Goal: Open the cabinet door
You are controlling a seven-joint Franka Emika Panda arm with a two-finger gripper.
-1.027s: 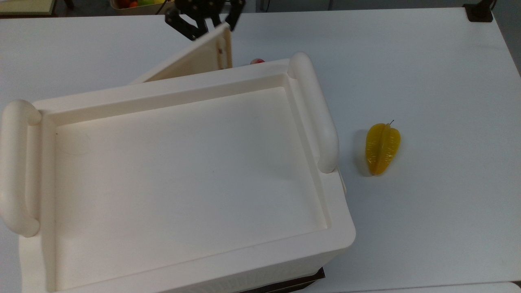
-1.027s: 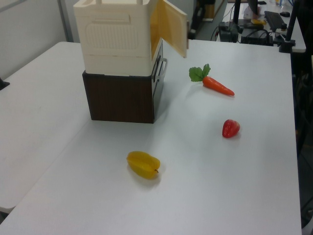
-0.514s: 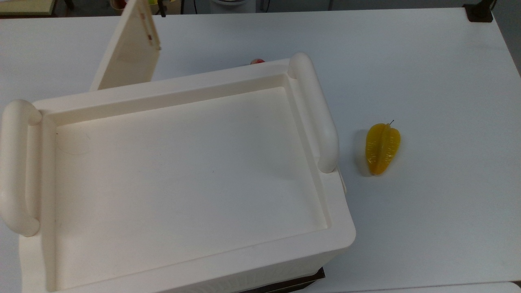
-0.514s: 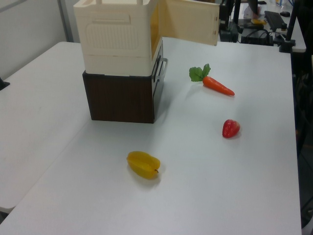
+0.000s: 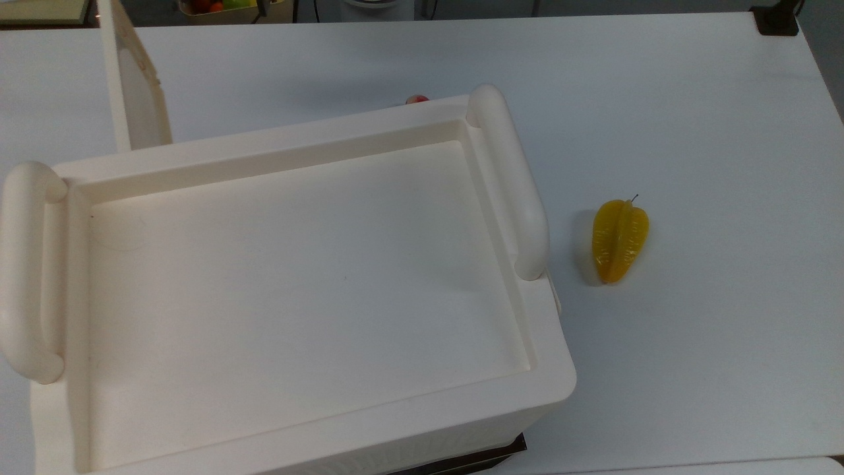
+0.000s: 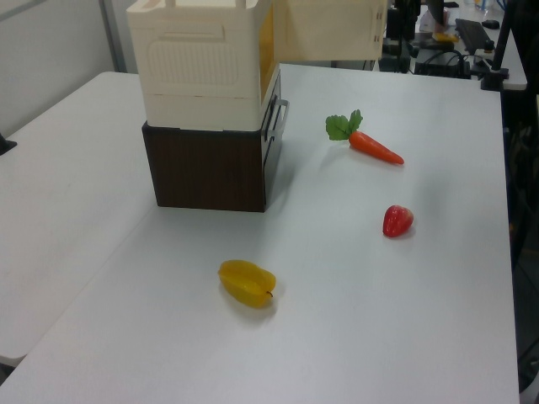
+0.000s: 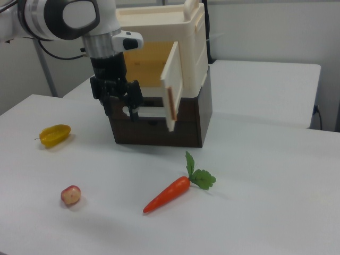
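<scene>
One cabinet [image 7: 180, 69], cream-white on a dark base, on the surface [image 7: 255, 202]. Cabinet door [image 7: 171, 93]: swung wide, free edge just beside the end effector [image 7: 119, 103], apparently released. End effector: fingers spread, pinching nothing, before the open front. Task judged essentially complete.

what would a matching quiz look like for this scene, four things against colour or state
Things:
1. cabinet door
2. carrot
3. starfruit
4. gripper

States:
A. yellow, lying on the table
B. swung wide open
C. black, in front of the cabinet opening in the right view
D. orange with green leaves

Pairs: 1-B, 2-D, 3-A, 4-C
</scene>
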